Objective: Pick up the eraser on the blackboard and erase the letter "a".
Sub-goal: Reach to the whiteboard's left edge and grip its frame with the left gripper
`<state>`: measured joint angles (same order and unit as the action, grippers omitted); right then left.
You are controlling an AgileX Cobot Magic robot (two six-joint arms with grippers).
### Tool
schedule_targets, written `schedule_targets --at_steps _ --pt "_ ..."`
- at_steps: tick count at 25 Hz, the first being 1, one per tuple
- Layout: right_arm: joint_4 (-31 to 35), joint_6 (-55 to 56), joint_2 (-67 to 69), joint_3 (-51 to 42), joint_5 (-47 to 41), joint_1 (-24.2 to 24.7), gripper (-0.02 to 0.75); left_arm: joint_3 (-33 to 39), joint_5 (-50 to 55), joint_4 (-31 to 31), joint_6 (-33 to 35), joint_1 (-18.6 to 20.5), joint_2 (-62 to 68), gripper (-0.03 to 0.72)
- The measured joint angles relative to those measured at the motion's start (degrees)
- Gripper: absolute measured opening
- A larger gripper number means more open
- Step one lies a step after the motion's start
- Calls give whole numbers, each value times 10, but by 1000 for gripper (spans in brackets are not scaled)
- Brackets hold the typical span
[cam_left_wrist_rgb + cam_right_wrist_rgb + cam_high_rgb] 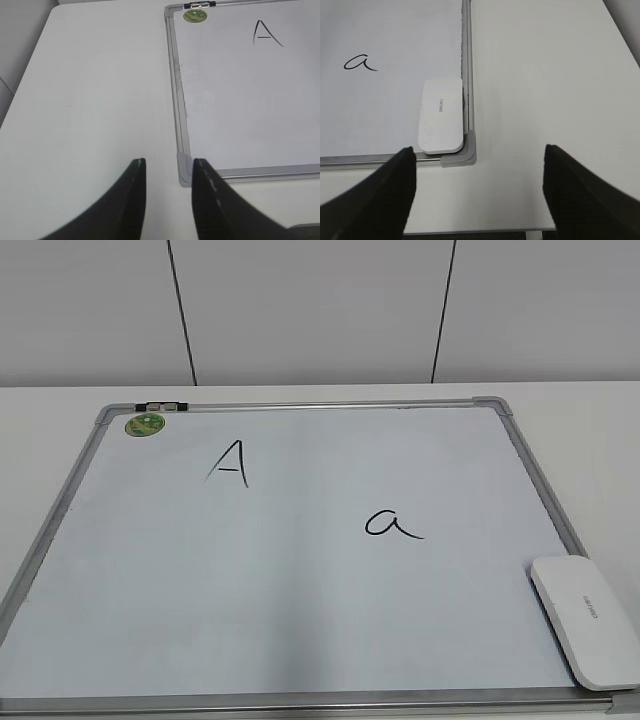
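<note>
The eraser (442, 115) lies just ahead-left of the empty, wide-open right hand (479, 187), long axis pointing away; the left hand (167, 200), narrowly parted and empty, is far off.

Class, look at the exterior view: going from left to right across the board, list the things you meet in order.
Green sticker → uppercase "A" → letter "a" → eraser, all on the blackboard.

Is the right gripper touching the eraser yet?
Apart. The right wrist view shows the right gripper open, bare table between its fingers, with the eraser lying untouched ahead on the blackboard.
</note>
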<state>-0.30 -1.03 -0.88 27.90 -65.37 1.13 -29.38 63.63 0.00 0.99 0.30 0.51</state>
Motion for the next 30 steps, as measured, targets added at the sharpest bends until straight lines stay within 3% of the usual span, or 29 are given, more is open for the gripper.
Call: schedule_targets --at_steps 5,11,14,30 --pt "0 0 0 0 0 0 587 0 0 0 0 0 0 279" --pt "0 0 0 0 0 0 594 -42 5 0 0 0 12 497" --pt "0 0 0 0 1 0 591 -63 -11 0 0 0 56 561" --pt "0 0 0 0 1 0 589 -104 -161 0 0 -20 448 585"
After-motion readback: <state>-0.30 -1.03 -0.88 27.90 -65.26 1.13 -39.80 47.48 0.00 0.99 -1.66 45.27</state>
